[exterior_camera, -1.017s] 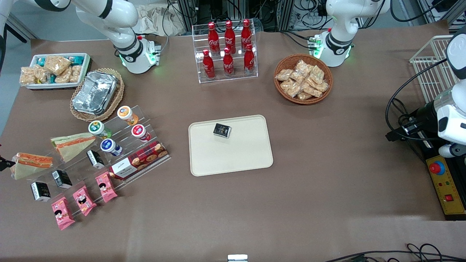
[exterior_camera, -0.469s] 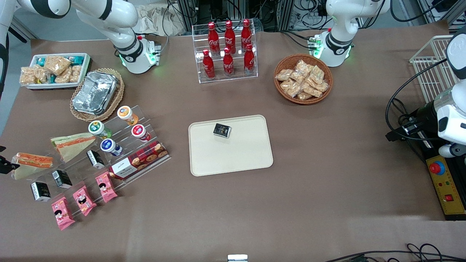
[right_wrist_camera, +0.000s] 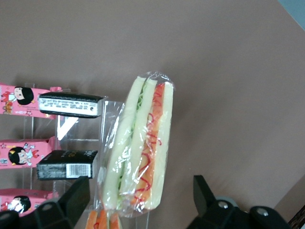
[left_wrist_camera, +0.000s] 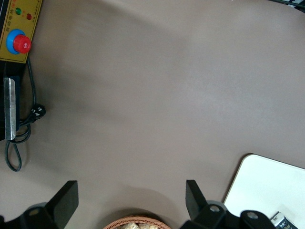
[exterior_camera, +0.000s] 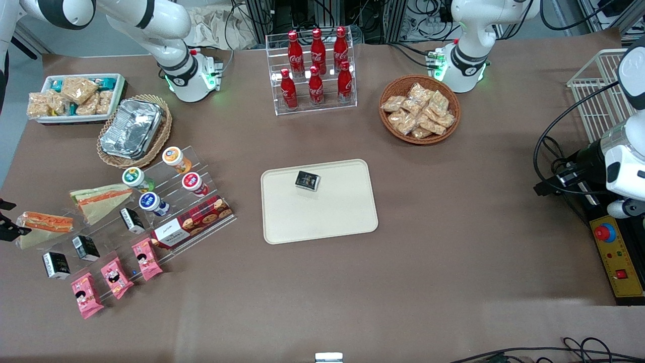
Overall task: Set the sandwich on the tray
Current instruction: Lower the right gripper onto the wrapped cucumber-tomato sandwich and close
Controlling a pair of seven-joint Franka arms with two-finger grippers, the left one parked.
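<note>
The sandwich (exterior_camera: 44,223), a clear-wrapped wedge with a thick orange-red band, lies at the working arm's end, on the clear acrylic stand. My gripper (exterior_camera: 11,218) is at the table's edge by the sandwich's wide end. In the right wrist view the gripper (right_wrist_camera: 140,200) is open, and its black fingers (right_wrist_camera: 71,195) flank one end of the sandwich (right_wrist_camera: 143,152) without touching it. The cream tray (exterior_camera: 322,222) sits mid-table, with a small black box (exterior_camera: 307,180) on it. A corner of the tray (left_wrist_camera: 271,186) also shows in the left wrist view.
Another wedge sandwich (exterior_camera: 101,199) lies on the stand, farther from the camera. Black boxes (exterior_camera: 85,247), pink snack packs (exterior_camera: 116,276) and small cups (exterior_camera: 151,201) fill the acrylic stand. A foil container (exterior_camera: 132,127), cola bottles (exterior_camera: 315,65) and a snack basket (exterior_camera: 419,110) stand farther back.
The gripper's black fingers have come a little farther into the front view, either side of the sandwich's wide end. Everything else stays where it was.
</note>
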